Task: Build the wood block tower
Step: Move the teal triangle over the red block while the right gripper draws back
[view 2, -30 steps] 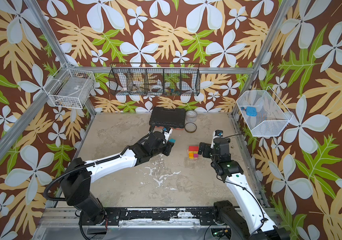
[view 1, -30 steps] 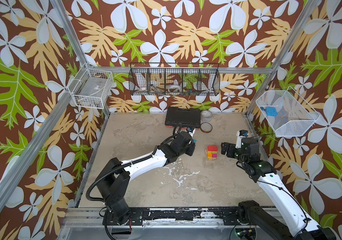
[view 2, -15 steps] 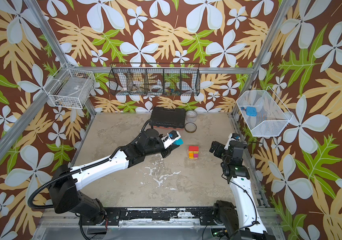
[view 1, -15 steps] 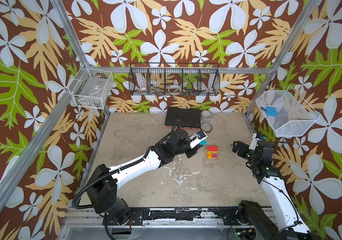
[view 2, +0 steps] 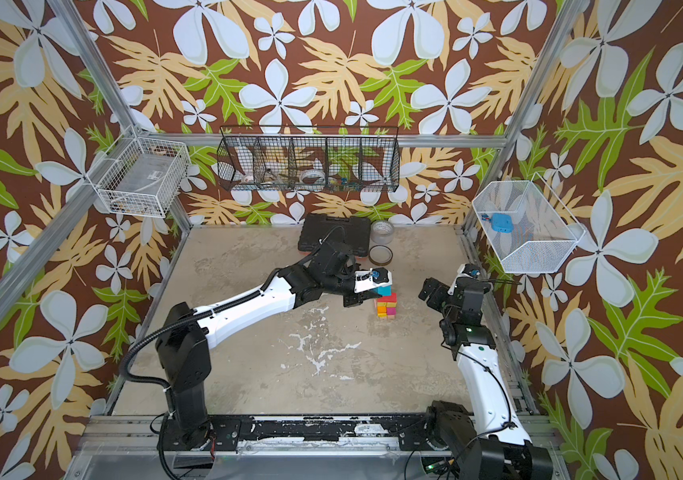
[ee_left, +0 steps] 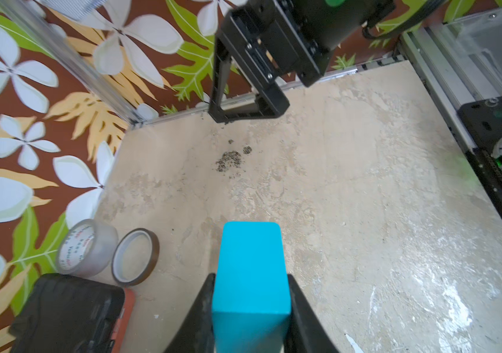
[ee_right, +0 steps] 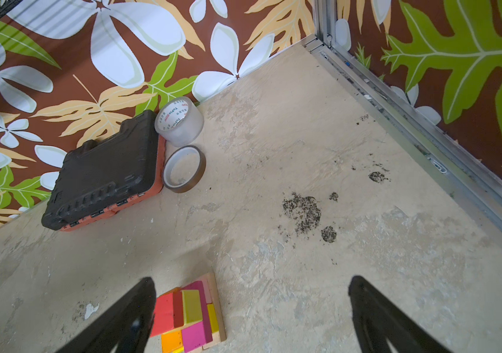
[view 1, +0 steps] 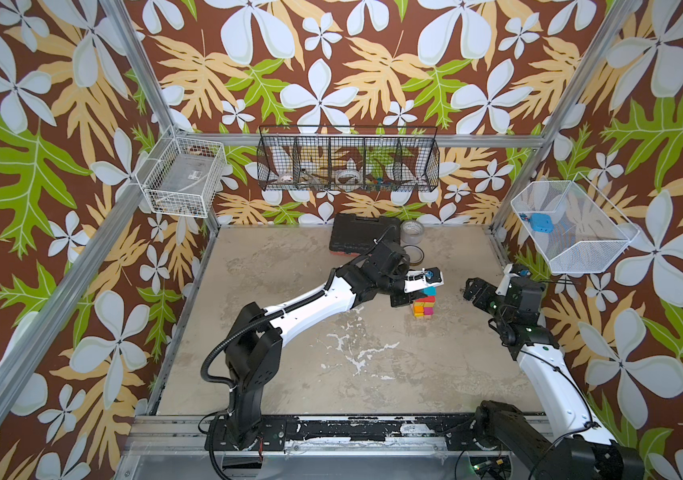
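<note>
The left gripper (view 1: 422, 291) is clamped on a teal block (ee_left: 251, 269), one finger (ee_left: 204, 308) pressed to each long side, and the block juts forward past the fingertips. In both top views this gripper reaches out level over the table (view 1: 290, 270), with the teal block (view 2: 384, 287) still in the air, well above the tower (view 2: 386, 308). From these angles the block seems to touch the red brick (view 1: 427, 300) beneath it, but it hangs well above it.

The tower (view 1: 423, 308) stands directly below the left gripper's tip. The right wrist view shows its make-up: a plain wooden plank (ee_right: 217, 318) at the base, then an orange cube (ee_right: 172, 339) and a magenta brick (ee_right: 196, 333), with a red brick and a yellow brick (ee_right: 191, 305) side by side on top.

The right gripper (view 1: 475, 291) is spread wide and holds nothing. It hovers well apart from the tower, on the side away from the left gripper. In its own wrist view the tower sits close to one finger (ee_right: 133, 308), down on the table.

Behind the left gripper, by the back wall, lie a black tool case (ee_right: 103, 174), a clear tape roll (ee_right: 179, 120) and a brown tape ring (ee_right: 184, 168), all just beside one another. Dark crumbs (ee_right: 303, 211) speckle the table ahead of the right gripper.
</note>
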`<action>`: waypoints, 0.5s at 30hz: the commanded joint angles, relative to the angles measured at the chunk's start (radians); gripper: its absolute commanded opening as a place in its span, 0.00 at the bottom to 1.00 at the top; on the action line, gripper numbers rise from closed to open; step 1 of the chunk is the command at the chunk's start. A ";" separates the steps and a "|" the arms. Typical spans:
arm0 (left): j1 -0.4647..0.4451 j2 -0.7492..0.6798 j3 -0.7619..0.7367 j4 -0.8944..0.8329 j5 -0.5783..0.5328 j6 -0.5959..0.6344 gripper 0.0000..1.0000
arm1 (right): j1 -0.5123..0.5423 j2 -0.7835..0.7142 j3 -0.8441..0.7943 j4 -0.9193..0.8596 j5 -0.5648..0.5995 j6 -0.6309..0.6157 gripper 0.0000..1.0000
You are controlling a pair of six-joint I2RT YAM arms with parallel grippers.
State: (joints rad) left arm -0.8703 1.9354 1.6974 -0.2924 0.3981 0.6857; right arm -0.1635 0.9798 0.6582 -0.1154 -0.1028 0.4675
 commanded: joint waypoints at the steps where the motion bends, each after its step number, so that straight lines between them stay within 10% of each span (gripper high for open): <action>1: 0.001 0.057 0.083 -0.136 0.045 0.040 0.00 | -0.001 -0.006 -0.002 0.048 0.018 0.015 0.98; 15: 0.001 0.368 0.469 -0.391 0.039 0.040 0.00 | -0.001 0.024 -0.001 0.071 0.014 0.011 0.98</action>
State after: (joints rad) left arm -0.8703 2.2757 2.1223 -0.6193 0.4263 0.7303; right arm -0.1635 0.9981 0.6510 -0.0723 -0.0967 0.4709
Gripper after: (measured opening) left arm 0.325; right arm 0.979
